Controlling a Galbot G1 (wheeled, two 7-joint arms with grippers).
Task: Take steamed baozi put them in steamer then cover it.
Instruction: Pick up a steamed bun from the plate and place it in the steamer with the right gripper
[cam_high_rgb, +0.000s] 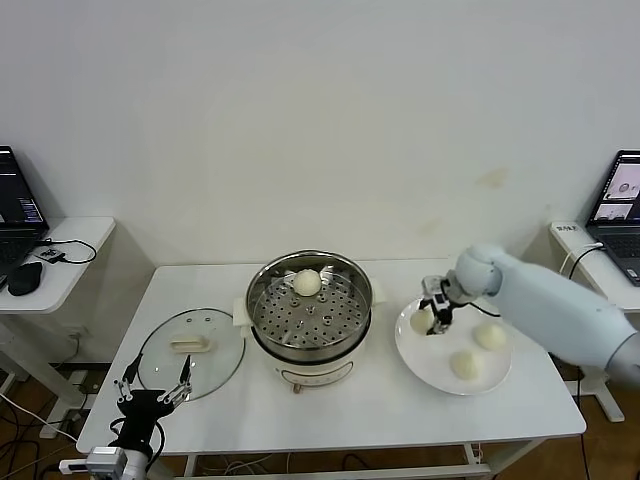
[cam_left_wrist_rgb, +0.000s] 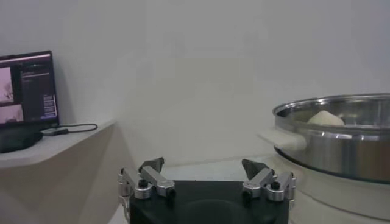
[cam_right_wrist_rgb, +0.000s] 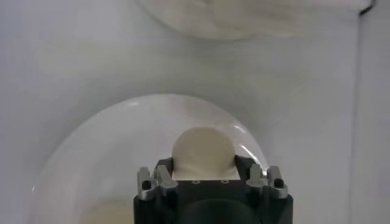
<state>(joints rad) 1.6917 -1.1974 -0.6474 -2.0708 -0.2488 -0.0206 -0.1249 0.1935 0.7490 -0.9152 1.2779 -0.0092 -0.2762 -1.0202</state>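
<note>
The steamer stands mid-table with one baozi on its perforated tray. Three more baozi are at a white plate to its right: one above the plate's left, two others on it farther right. My right gripper holds the left one; in the right wrist view its fingers press both sides of this baozi, which is lifted above the plate. The cover lies flat left of the steamer. My left gripper is parked open at the front left.
Side desks with laptops stand left and right of the table. A wall is close behind. The left wrist view shows the steamer's rim, the baozi inside it and my open left gripper.
</note>
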